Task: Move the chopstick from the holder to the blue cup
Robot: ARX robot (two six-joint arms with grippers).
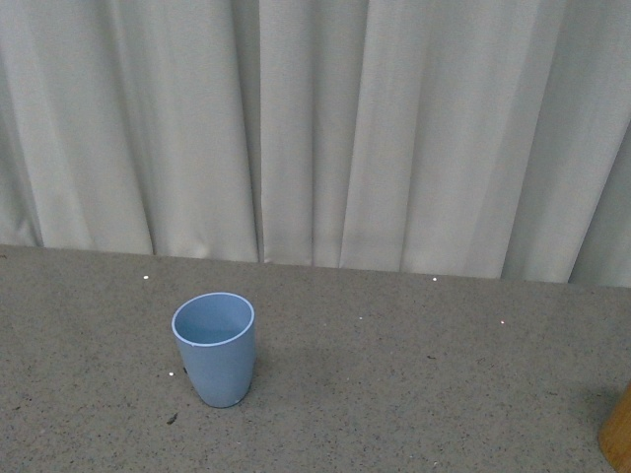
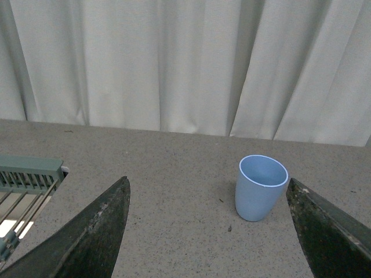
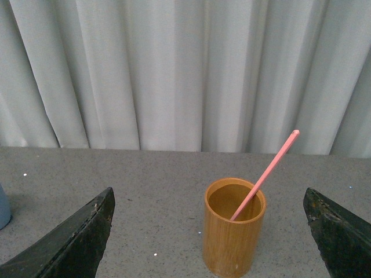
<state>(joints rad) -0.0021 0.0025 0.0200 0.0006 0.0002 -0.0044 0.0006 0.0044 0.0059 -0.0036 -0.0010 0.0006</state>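
Note:
The blue cup (image 1: 215, 348) stands upright and empty on the grey speckled table, left of centre in the front view. It also shows in the left wrist view (image 2: 261, 187), ahead of my open left gripper (image 2: 207, 231), close to its one finger. The tan-orange holder (image 3: 234, 226) stands upright ahead of my open right gripper (image 3: 208, 231), between the fingers. One salmon-pink chopstick (image 3: 268, 172) leans out of it. A sliver of the holder (image 1: 618, 430) shows at the front view's right edge. A sliver of the cup (image 3: 3, 207) shows at the right wrist view's edge. Neither arm shows in the front view.
A white pleated curtain (image 1: 315, 128) hangs along the table's far edge. A grey-green slotted rack (image 2: 29, 174) shows at one edge of the left wrist view, on the table.

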